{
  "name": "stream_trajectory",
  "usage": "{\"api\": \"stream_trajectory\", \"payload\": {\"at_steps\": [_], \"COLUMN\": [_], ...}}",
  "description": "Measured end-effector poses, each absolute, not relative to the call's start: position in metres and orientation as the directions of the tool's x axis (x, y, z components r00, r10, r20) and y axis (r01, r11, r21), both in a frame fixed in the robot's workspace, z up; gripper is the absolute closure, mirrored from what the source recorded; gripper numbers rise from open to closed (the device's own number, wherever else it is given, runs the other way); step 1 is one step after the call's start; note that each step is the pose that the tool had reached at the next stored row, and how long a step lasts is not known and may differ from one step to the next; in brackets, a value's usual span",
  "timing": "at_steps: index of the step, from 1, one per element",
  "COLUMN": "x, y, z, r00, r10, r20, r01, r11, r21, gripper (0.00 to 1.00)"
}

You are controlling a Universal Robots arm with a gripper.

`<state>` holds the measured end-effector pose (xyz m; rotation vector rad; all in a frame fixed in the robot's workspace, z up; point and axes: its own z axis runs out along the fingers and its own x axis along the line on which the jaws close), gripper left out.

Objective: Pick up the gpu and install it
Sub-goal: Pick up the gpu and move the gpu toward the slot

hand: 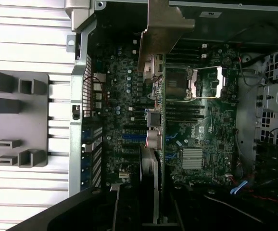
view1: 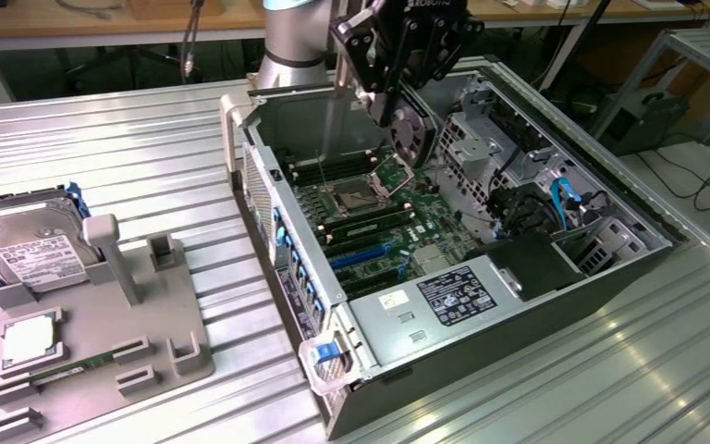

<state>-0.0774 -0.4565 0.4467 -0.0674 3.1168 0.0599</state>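
My gripper (view1: 388, 109) has its jaws closed partway on the thin body of the gpu (view1: 410, 139), which I hold on edge, clear of any surface, above the open computer case (view1: 269, 199). From the wrist, the card runs edge-on away from my fingers, and its silver bracket (hand: 165, 29) sits at the far end, toward the case's long side wall. Below it lies the motherboard (view1: 380, 217), with the blue expansion slots (hand: 132, 137) just to one side of the card's line, so I judge that I am mid-carry: the pick-up is done, the seating is not.

As I read it, installing calls for bringing the card's lower edge over one slot, parallel to it, with the bracket lined up against the rear opening, then a straight push down without tilt. Well apart, at the exterior view's left, the grey fixture (view1: 145, 314) with the hard drive (view1: 22, 245) rests on the table (view1: 108, 157).
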Motion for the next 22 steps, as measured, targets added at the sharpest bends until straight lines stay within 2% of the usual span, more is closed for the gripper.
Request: {"api": "stream_trajectory", "payload": {"at_steps": [22], "x": [-0.038], "y": [-0.456], "z": [0.446], "r00": [-0.999], "r10": [-0.043], "r20": [-0.024], "r01": [-0.044], "r11": [0.998], "r21": [0.038], "gripper": [0.72]}}
